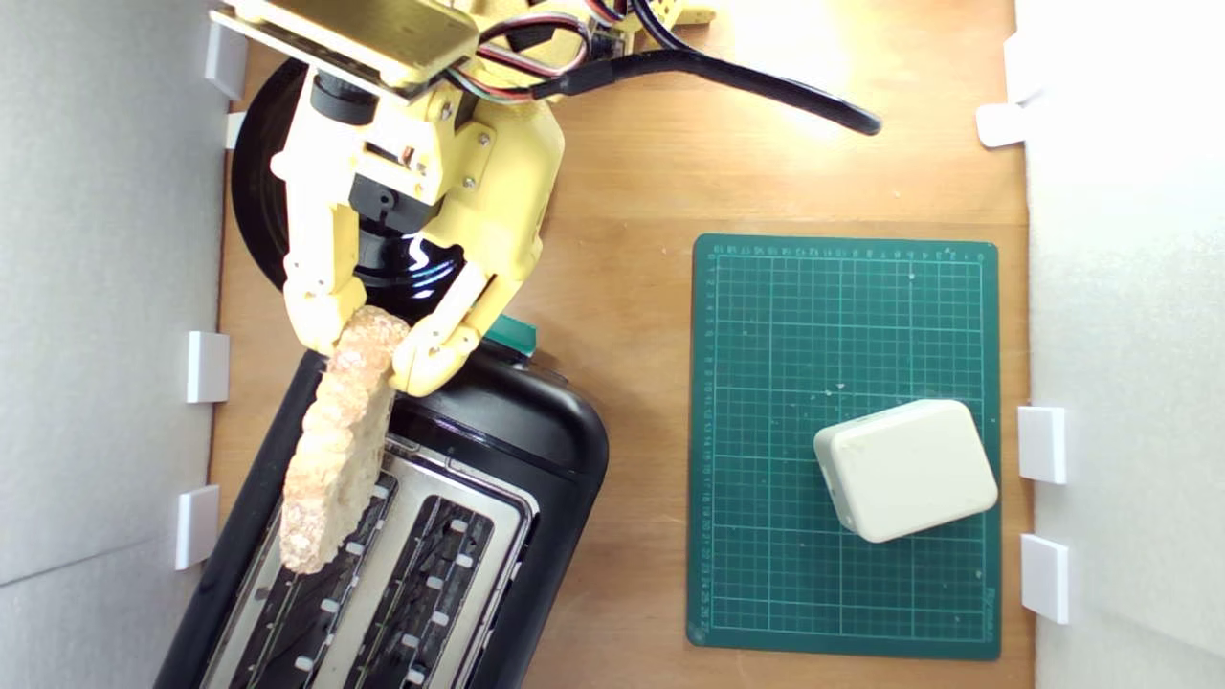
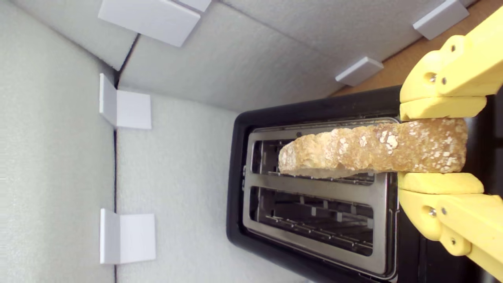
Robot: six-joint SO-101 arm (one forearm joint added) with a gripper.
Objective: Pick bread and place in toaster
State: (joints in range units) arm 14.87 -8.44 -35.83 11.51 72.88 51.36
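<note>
Above the toaster point(image 1: 536, 450), near the exterior view's left edge, the yellow claw point(image 1: 368, 354) grips one end of the bread slice point(image 1: 335, 450), holding it on edge along a slot. In the wrist view the slice point(image 2: 373, 151) hangs over one of the two slots, crust up, apparently not yet in. To do this well, I'd say keep the slice parallel to that opening, lower slowly so its far end clears the silver top plate point(image 2: 314, 182), and let go only once it sits inside.
</note>
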